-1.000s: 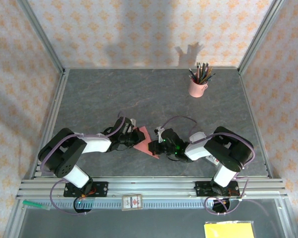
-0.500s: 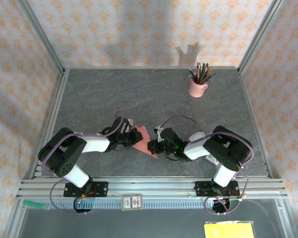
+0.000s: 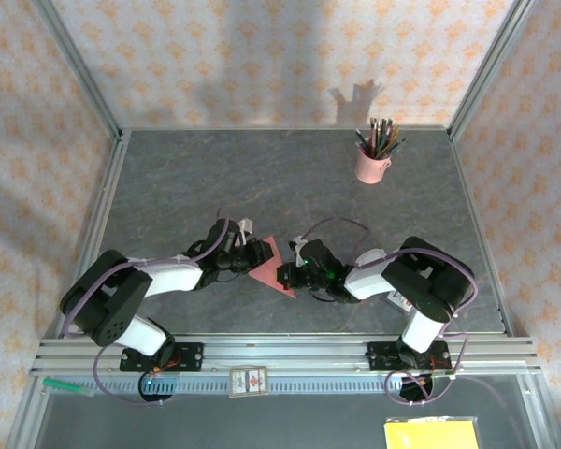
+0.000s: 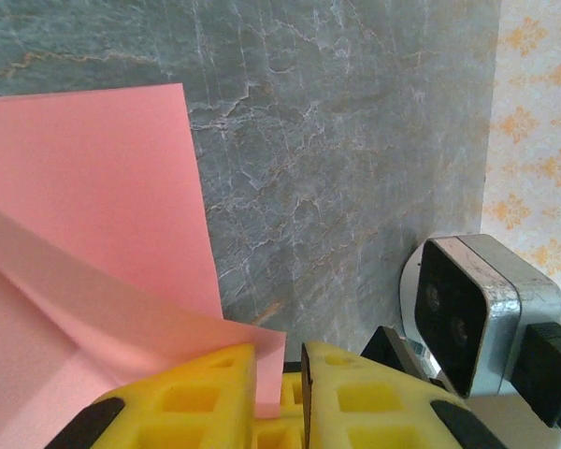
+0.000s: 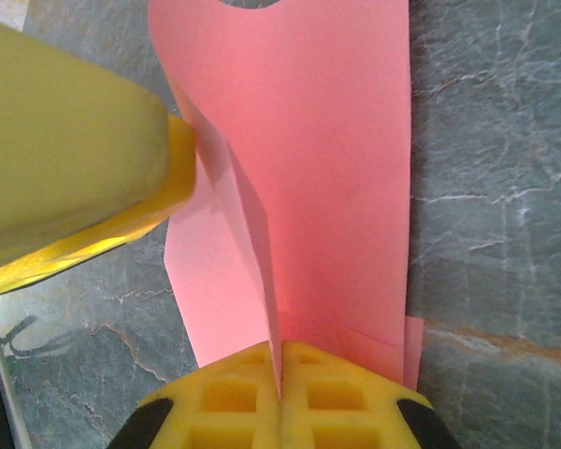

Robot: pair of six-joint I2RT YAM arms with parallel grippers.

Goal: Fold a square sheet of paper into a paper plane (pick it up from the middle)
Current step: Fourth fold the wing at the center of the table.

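The salmon-pink sheet of paper [image 3: 270, 266] lies partly folded on the grey table between both arms, one point aimed away from the bases. My right gripper [image 3: 286, 275] is shut on a raised crease of the sheet [image 5: 327, 168]; its fingers [image 5: 280, 348] meet with no gap. My left gripper [image 3: 254, 254] is at the sheet's left side. Its jaws [image 4: 280, 351] stand narrowly open, and a lifted corner of the paper [image 4: 93, 187] sits between them against the left finger. That gripper's yellow finger [image 5: 75, 140] touches the fold.
A pink cup of pencils [image 3: 372, 164] stands at the back right. A yellow pad [image 3: 432, 435] and a small card [image 3: 248, 383] lie beyond the near rail. The right arm's wrist camera [image 4: 477, 309] is close to my left gripper.
The left gripper has risen slightly. The paper has shifted slightly and its far point now stands out. The right gripper has edged left.
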